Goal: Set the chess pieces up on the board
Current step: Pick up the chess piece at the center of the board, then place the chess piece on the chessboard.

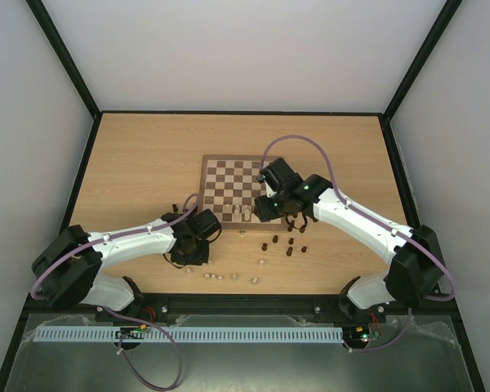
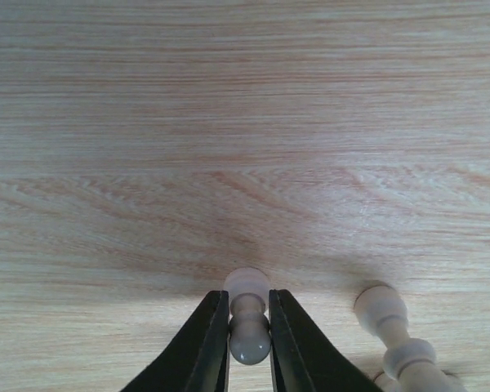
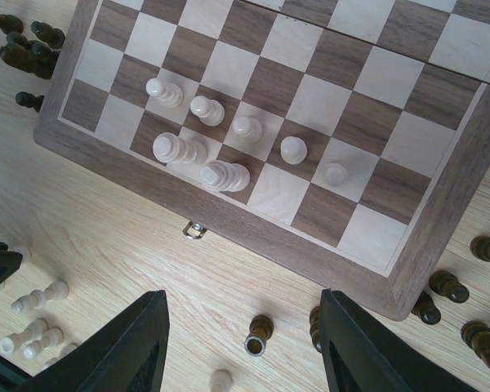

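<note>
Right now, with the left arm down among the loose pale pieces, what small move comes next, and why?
Probably lift the left fingers straight up. They sit tight against both sides of a pale piece on the table, so the grasp looks made. A second pale piece lies close beside it, so dragging sideways might knock that.

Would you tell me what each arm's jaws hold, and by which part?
Left jaws: a pale cream wooden chess piece, pinched by its round head. Right jaws: nothing.
</note>
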Available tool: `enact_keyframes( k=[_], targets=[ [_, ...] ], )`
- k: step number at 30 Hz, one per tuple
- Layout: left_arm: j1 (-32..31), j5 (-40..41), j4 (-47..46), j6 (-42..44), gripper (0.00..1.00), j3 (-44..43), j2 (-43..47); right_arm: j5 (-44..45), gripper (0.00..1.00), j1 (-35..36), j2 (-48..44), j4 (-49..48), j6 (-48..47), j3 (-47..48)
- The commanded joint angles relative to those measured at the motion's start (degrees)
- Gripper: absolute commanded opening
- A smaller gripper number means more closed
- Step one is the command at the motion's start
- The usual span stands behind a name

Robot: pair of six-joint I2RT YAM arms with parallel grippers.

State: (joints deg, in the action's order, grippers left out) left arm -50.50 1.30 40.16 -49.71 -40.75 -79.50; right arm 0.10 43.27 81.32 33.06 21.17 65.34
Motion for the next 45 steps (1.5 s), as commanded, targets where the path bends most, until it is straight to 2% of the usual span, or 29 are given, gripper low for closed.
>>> enact_keyframes(
  k=[1,5,12,23,34,39,45],
  targets=[
    [-0.33,0.30,0.90,0.42,0.14,-0.11,0.07,-0.49,0.52,0.46,-0.82,0.66,-0.60,-0.69],
    [-0.35,1.21,2.27,1.12,0.09,-1.98,-0.03,-0.31,0.52,0.53,-0.94,0.69,-0.56,-0.82],
    [1.53,4.48,6.70,5.26,0.09,-10.59,-1.46,-0.06,0.52,0.50,-1.58,0.91,-0.49,-0.82],
    [9.10,7.69,11.11,20.39,0.09,-29.48,-15.63,-0.19,0.52,0.57,-2.47,0.83,-0.45,-1.03],
    [11.73,9.25,13.57,25.42,0.10,-42.08,-25.42,-0.38,0.52,0.52,-3.08,0.76,-0.51,-0.94],
    [11.74,8.71,13.49,25.94,0.09,-45.20,-28.51,-0.23,0.52,0.58,-3.51,0.95,-0.51,-1.05],
    [11.65,7.61,12.09,25.74,0.09,-44.19,-29.80,-0.45,0.52,0.55,-3.78,0.85,-0.50,-1.23]
  ],
)
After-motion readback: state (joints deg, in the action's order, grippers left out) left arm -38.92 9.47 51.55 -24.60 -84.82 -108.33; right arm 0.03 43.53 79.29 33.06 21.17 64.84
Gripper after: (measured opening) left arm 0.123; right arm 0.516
